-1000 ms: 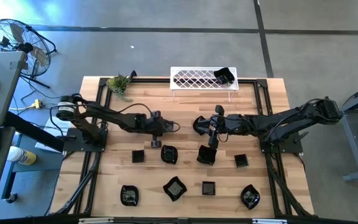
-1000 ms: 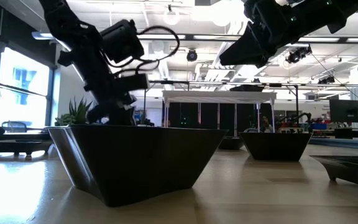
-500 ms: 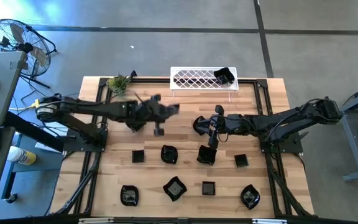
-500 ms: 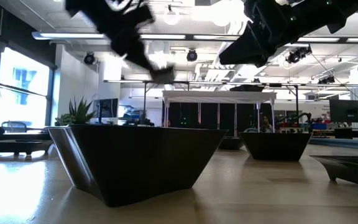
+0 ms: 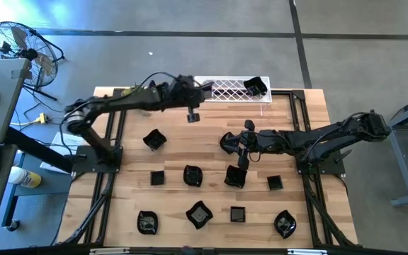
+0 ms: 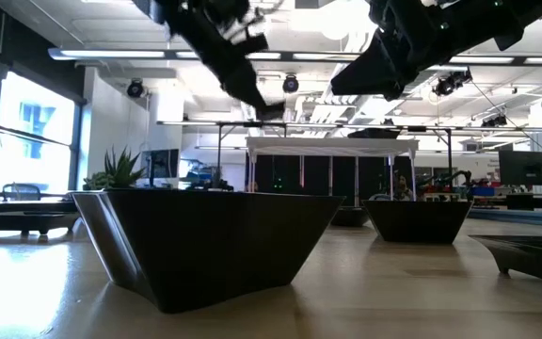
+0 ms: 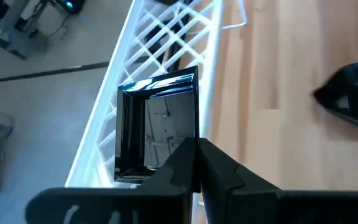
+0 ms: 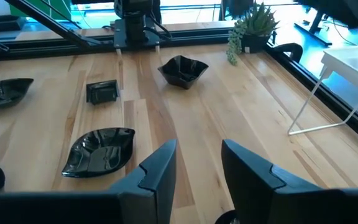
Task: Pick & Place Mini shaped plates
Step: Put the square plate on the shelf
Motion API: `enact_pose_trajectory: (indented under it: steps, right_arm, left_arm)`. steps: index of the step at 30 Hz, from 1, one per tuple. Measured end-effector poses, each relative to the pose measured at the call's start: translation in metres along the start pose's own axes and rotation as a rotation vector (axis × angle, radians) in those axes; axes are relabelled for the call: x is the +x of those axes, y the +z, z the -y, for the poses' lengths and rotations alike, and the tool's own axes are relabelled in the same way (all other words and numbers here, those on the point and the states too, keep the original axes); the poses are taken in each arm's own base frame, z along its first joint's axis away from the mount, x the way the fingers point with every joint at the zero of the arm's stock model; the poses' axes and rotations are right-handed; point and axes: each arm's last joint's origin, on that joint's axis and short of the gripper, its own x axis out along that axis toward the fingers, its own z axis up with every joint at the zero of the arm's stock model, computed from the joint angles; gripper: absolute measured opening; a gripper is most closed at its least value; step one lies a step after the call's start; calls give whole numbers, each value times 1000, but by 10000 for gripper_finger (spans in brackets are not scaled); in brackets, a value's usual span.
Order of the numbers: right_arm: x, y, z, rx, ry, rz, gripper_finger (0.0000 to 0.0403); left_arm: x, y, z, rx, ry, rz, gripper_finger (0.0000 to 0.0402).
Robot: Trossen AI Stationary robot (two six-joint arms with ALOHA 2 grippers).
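Left gripper clamps a square plate above the white rack; right gripper, fingers apart, hovers over the desk.

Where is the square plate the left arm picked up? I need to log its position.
The square plate is held in the left gripper jaws, in the air at the near edge of the white rack, toward its left end.
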Motion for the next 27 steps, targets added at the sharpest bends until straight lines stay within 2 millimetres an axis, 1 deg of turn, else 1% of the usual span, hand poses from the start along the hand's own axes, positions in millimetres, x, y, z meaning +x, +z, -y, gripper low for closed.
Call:
enact_pose_trajectory:
  steps: [3, 5, 7, 9, 11, 14, 27]
  right_arm:
    - [0, 0, 0, 0, 1, 0, 123]
    - [0, 0, 0, 0, 2, 1, 123]
    - [0, 0, 0, 0, 1, 1, 123]
    - [0, 0, 0, 1, 1, 1, 123]
    - [0, 0, 0, 1, 2, 1, 123]
    - [0, 0, 0, 1, 4, 1, 123]
    - [0, 0, 0, 4, 4, 2, 123]
  left_arm:
    - [20, -4, -7, 1, 13, -10, 12]
    - [27, -9, -12, 2, 2, -33, 12]
    - [35, -6, -16, 13, 17, -22, 12]
    - [41, -11, -20, 17, 19, -51, 12]
    - [42, -15, -22, 23, 19, -66, 12]
    - [41, -14, -28, 15, 38, -53, 12]
    - [41, -17, -25, 46, 16, -87, 12]
